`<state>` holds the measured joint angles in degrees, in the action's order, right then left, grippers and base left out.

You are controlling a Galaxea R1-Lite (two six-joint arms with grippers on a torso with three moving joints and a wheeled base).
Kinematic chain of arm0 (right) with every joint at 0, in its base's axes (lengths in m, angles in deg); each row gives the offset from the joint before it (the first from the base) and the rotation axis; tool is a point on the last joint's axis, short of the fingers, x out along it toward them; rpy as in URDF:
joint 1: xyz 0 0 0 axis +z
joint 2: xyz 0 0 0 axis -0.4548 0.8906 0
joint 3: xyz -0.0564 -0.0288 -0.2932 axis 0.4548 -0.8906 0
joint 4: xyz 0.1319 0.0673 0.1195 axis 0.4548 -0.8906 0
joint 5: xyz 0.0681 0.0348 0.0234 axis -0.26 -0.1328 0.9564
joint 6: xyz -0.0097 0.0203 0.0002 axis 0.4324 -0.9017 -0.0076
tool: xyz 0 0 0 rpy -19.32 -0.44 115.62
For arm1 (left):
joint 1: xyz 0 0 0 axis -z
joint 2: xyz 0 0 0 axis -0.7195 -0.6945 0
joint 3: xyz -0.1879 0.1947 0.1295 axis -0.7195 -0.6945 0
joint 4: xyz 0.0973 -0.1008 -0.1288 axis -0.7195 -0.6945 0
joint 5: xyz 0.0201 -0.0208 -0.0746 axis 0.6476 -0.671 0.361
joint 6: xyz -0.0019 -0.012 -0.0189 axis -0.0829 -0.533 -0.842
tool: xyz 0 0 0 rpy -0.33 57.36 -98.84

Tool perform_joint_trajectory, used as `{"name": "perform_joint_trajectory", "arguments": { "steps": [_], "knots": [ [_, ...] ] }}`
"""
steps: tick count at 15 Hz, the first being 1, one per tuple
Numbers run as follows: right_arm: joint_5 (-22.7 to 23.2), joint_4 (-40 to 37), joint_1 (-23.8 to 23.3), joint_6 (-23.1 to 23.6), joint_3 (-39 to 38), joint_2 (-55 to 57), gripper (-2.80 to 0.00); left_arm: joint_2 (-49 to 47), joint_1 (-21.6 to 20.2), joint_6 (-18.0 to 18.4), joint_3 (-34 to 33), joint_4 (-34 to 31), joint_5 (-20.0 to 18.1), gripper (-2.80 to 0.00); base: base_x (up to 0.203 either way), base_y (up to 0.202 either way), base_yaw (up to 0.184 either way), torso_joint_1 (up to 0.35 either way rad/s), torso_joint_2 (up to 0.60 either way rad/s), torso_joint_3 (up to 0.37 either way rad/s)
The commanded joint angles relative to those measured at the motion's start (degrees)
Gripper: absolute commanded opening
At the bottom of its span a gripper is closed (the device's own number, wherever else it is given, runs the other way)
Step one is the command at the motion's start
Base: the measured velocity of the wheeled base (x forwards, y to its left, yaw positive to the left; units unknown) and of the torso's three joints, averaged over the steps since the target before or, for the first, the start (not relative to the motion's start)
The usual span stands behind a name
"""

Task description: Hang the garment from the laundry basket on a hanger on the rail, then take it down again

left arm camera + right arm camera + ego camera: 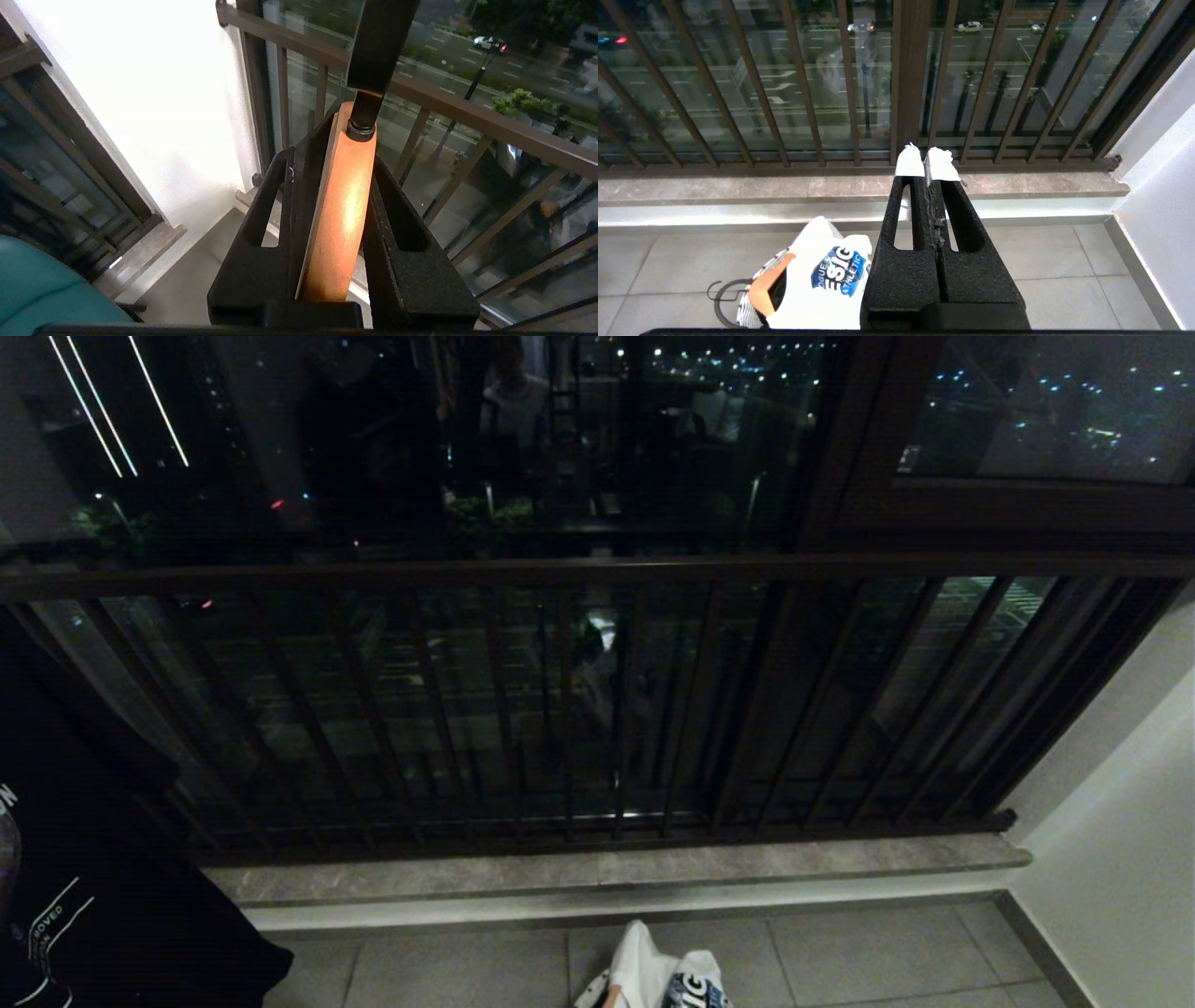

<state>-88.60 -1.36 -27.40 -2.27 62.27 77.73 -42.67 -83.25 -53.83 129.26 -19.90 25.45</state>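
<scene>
Nearest, in the left wrist view: left gripper (343,224) clamped on a wooden hanger (343,210), orange-brown, standing on edge between the two black fingers (411,261), its dark metal hook stem (364,116) rising from the top edge toward a black bar overhead. In the right wrist view: right gripper (929,163) closed on nothing, white-taped fingertips (909,161) pressed together, hanging above the grey floor tiles (1041,261). Just beside it on the floor, a white garment (822,275) with a blue printed logo, bunched over the laundry basket (749,303), only a patterned rim showing; with the garment, an orange-brown wooden hanger, its thin dark hook (720,298) sticking out over the basket's edge. In the head view, the same white garment (658,980) at the bottom edge, centre; a black printed shirt (84,859) hanging at the far left. Farther off, a stone sill (616,873), then a dark balcony railing (597,569) with upright bars, a white wall (1120,821) at the right. Beyond the glass, a night street with lights.
</scene>
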Motion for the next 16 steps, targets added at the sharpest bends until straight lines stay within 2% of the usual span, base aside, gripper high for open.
{"name": "perform_joint_trajectory", "arguments": {
  "steps": [1,16],
  "knots": [
    [0.01,0.01,0.00,0.01,0.00,-0.01,-2.80,0.13,-0.04,-0.07,0.26,-0.09,0.00,-2.80,0.000,0.000,0.000,0.000,0.00,0.000],
    [0.01,0.01,0.00,0.01,0.00,-0.01,-2.80,1.27,0.05,-0.07,1.29,-0.09,-0.09,-2.80,0.000,0.000,0.000,0.000,0.00,0.000]
  ]
}}
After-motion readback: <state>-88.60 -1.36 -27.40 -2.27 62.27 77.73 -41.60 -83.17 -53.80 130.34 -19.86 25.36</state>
